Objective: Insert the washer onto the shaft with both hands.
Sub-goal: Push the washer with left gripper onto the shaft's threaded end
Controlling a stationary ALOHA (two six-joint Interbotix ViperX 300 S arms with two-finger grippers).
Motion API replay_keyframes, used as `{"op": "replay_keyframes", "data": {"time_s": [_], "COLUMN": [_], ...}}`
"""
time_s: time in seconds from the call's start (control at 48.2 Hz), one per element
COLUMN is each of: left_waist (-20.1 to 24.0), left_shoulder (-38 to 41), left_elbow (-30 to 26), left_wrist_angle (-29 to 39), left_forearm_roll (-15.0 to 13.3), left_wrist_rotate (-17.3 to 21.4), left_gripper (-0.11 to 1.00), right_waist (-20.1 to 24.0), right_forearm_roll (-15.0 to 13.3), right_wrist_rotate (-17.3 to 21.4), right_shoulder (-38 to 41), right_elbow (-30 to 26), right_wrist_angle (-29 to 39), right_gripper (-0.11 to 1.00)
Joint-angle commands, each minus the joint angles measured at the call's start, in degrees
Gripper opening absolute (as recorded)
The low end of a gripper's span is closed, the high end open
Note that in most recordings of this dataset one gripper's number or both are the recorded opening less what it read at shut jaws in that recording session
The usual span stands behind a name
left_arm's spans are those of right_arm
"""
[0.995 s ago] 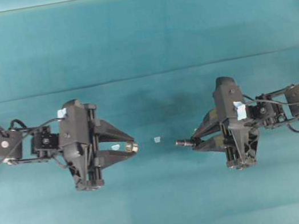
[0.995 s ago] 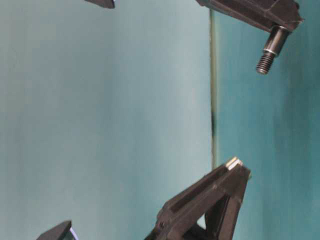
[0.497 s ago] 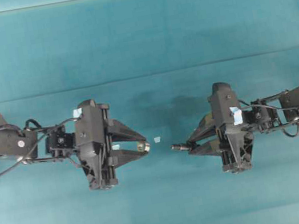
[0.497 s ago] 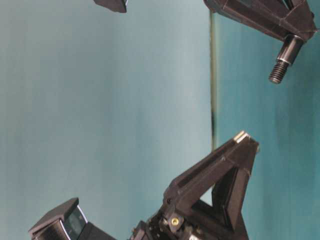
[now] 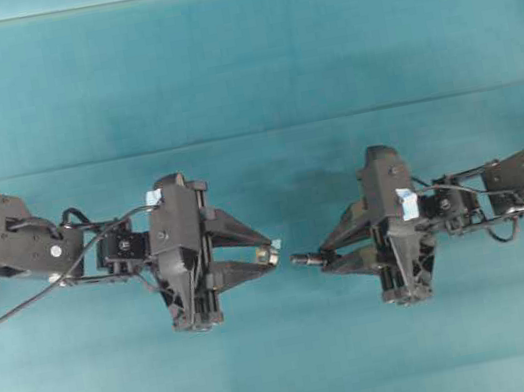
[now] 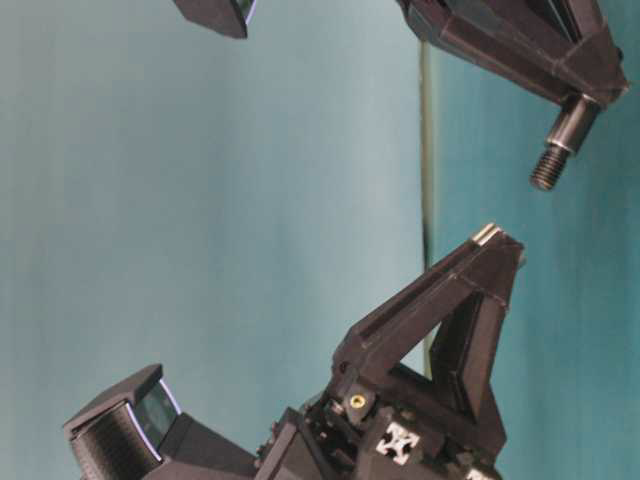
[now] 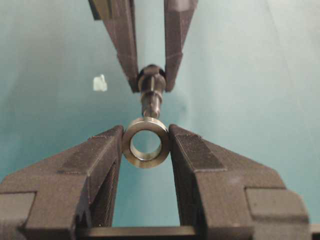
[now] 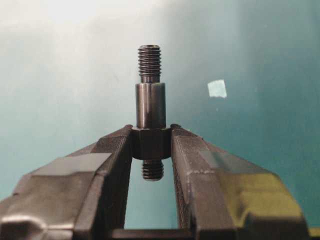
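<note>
In the overhead view the washer is small but visible — a metal ring at the left gripper tips. The table-level view cuts both grippers at its edges, showing the shaft and only the washer's rim. The right gripper fingers leave the shaft collar in sight.

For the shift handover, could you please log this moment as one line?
left end effector: shut on washer | right end effector: shut on shaft | parts facing, apart | washer not on shaft
</note>
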Motion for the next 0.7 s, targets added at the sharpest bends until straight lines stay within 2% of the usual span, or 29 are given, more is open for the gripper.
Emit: {"op": "replay_keyframes", "data": {"time_s": [0.0, 0.684], "left_waist": [-0.3, -0.3], "left_shoulder": [-0.2, 2.5], "left_elbow": [-1.0, -3.2], "left_wrist_angle": [-0.6, -0.6], "left_forearm_roll": [0.1, 0.1], "left_wrist_rotate": [-0.1, -0.1], "left_gripper": [0.36, 0.36], "right_waist": [0.2, 0.2], "right_forearm_roll": [0.0, 0.0], "right_wrist_rotate": [0.5, 0.5], "right_shoulder": [0.1, 0.4], "right_elbow": [-1.2, -1.8], "right_wrist_angle": [-1.1, -2.3], "right_gripper": [0.0, 0.0]}}
